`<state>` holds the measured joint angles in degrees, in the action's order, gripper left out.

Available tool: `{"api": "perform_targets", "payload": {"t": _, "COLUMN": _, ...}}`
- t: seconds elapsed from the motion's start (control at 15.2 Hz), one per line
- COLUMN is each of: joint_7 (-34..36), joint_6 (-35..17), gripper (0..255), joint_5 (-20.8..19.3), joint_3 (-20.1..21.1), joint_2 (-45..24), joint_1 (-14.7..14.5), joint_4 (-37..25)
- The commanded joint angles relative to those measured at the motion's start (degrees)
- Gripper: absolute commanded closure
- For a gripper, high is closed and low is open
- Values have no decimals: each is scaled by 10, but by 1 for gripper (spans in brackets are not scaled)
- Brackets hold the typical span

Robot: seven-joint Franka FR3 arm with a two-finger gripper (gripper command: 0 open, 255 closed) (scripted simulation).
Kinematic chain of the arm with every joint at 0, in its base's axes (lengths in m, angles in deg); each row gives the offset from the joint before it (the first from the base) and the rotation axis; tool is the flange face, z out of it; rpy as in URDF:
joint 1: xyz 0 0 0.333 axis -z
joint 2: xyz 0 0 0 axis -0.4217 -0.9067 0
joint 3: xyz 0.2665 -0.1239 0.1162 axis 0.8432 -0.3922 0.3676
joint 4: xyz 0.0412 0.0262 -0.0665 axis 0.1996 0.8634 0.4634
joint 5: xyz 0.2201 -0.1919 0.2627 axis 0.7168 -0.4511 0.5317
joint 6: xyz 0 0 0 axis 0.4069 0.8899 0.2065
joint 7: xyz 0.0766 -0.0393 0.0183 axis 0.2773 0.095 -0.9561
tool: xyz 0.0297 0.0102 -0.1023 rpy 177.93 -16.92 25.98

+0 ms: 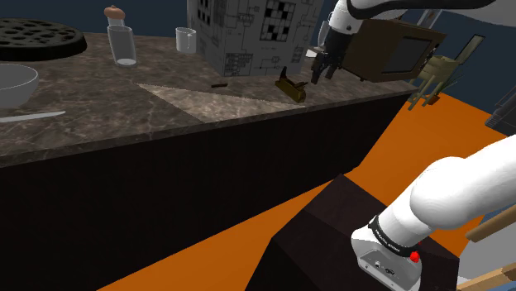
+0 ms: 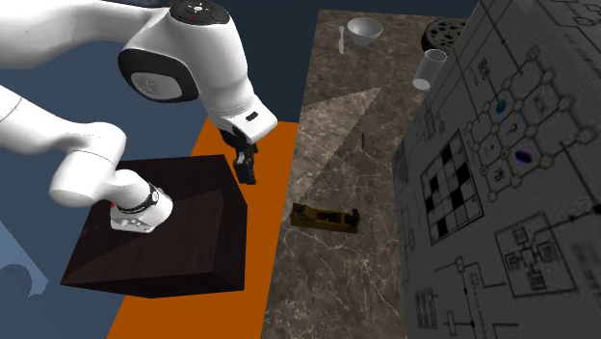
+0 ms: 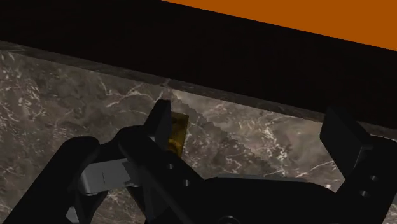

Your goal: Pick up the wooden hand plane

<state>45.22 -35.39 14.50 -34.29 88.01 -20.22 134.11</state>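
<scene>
Gripper (image 1: 321,70) spread wide, empty, hovering near the front edge of the marble counter (image 1: 99,107). Hand plane (image 1: 291,88) lies flat on the counter, close at the gripper's 8 o'clock in the shoulder view, untouched. Fingers probably parted to straddle its body; 1 sideways shift needed.

A dark veined counter (image 1: 99,116) bears a hand plane (image 1: 291,88), bowl (image 1: 15,84), jar (image 1: 121,45) and cup (image 1: 186,40).

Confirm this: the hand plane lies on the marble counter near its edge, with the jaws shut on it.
Wrong on the grip: the jaws stand open, apart from the hand plane, as the wrist view shows. It does lie on the marble counter near its edge.
</scene>
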Motion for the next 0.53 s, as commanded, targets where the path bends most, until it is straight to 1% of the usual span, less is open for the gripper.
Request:
{"api": "perform_targets", "payload": {"t": 0.0, "joint_7": 5, "joint_6": -12, "gripper": 0, "joint_5": 4, "joint_3": -5, "joint_2": -46, "joint_1": 3, "joint_4": -32}}
{"api": "perform_targets", "payload": {"t": 0.46, "joint_7": 9, "joint_6": -30, "gripper": 0, "joint_5": 25, "joint_3": -28, "joint_2": -202, "joint_1": 20, "joint_4": -164}}
